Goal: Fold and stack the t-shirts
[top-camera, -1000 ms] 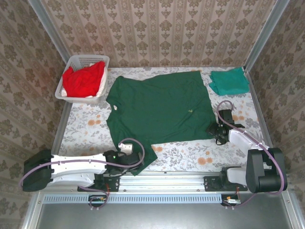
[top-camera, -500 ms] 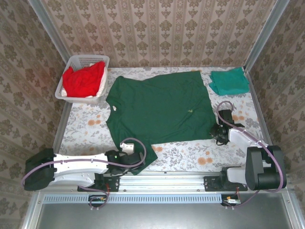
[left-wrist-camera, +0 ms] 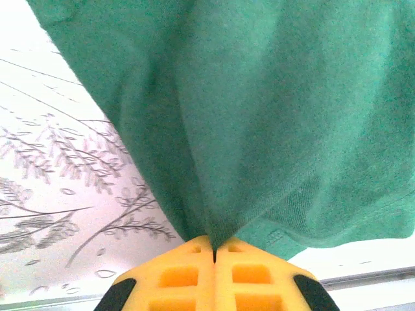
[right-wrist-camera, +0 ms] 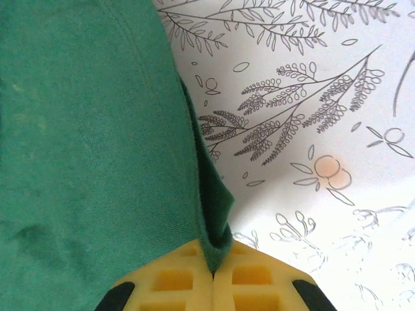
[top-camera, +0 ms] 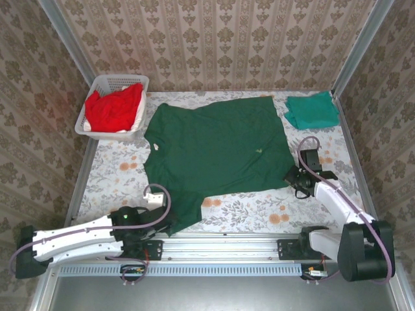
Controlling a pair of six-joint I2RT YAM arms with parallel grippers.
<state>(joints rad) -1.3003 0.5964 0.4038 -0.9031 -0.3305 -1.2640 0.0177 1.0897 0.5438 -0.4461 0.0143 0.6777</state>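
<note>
The green shirt [top-camera: 217, 152] lies flat on the table [top-camera: 259, 210] beside the basket [top-camera: 130, 81], collar toward it. I have the left pincer [left-wrist-camera: 214, 251] shut on the sleeve farther from the basket and the right pincer [right-wrist-camera: 213, 267] shut on the hem corner farthest from it. The first fold is beginning; next, I judge, both must lift together and carry that edge across.

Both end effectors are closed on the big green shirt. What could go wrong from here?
The left end effector pinches only a thin bunch of the dark green t-shirt; it may slip when lifted. The right end effector grips just the cloth's edge, so the fold could come out uneven.
</note>
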